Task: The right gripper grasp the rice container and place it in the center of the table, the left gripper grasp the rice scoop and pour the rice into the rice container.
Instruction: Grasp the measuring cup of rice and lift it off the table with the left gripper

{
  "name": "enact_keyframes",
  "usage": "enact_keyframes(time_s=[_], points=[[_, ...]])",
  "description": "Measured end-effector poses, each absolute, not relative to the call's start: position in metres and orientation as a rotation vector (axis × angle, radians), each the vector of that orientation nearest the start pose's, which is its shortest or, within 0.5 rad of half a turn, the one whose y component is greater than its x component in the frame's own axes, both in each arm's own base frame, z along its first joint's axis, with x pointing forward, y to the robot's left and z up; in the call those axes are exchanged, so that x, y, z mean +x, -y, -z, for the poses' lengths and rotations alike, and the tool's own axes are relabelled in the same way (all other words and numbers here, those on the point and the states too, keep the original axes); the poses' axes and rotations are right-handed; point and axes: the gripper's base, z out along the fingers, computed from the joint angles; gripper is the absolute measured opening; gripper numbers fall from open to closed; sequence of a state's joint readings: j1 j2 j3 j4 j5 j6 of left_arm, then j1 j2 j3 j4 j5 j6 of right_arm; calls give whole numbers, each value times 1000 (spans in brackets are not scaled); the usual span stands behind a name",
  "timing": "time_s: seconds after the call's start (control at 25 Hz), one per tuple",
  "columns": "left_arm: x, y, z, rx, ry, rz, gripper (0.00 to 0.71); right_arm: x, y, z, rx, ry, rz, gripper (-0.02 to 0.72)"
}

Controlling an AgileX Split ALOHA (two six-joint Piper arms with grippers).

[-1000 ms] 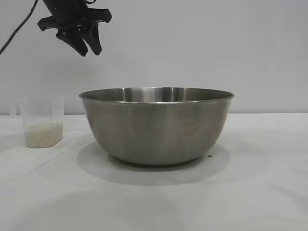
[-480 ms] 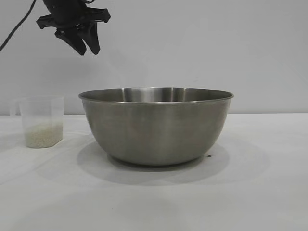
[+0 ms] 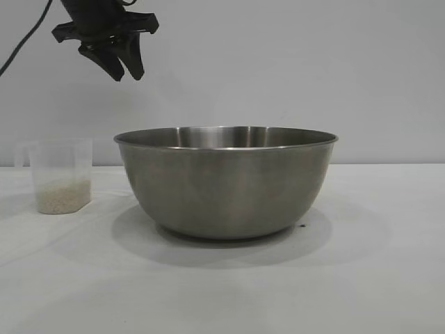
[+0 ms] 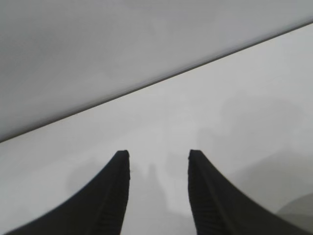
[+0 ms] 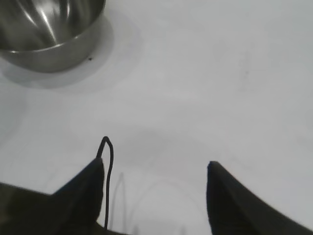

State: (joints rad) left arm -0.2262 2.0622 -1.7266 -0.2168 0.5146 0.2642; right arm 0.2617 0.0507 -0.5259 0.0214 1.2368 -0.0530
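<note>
Exterior view: rice container (image 3: pixel 226 182) centred on table (image 3: pixel 361 278); scoop step pending. My left gripper (image 3: pixel 123 65) hangs high, fingers apart, empty. Rice scoop (image 3: pixel 61 175) upright below, holding rice (image 3: pixel 63 196). Next: descend, grip handle. Right gripper (image 5: pixel 155 169) wide, clear.

Even bright diffuse light, soft wide shadow around rice container (image 3: pixel 226 182) on desk (image 3: pixel 361 278), wrist views slightly soft

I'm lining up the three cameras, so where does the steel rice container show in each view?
Exterior view: the rice container stands mid-frame, right of the rice scoop.
Left wrist view: a bit of it at the bottom right corner.
Right wrist view: the rice container, cut off at a corner.
Shared landmark: the white table.
</note>
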Motion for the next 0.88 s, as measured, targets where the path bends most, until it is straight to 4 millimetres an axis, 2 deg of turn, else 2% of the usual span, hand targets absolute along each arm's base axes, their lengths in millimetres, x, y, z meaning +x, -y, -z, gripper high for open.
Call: enact_keyframes(time_s=[0.04, 0.08, 0.12, 0.32, 0.44, 0.88], points=[[467, 117, -251, 402, -2292, 199, 225, -11, 2, -270, -377, -2216, -122, 392], [467, 117, -251, 402, -2292, 199, 225, -13, 2, -269, -398, -2218, -110, 344], [467, 117, -251, 402, -2292, 199, 225, -14, 3, -269, -410, -2218, -103, 333], [467, 117, -251, 403, -2292, 197, 225, -18, 4, -269, -416, -2157, -96, 340], [467, 117, -251, 404, -2293, 197, 225, -12, 2, -268, -404, -2099, -100, 340], [468, 114, -251, 396, -2301, 195, 225, -10, 2, -268, -397, -2084, -103, 340]])
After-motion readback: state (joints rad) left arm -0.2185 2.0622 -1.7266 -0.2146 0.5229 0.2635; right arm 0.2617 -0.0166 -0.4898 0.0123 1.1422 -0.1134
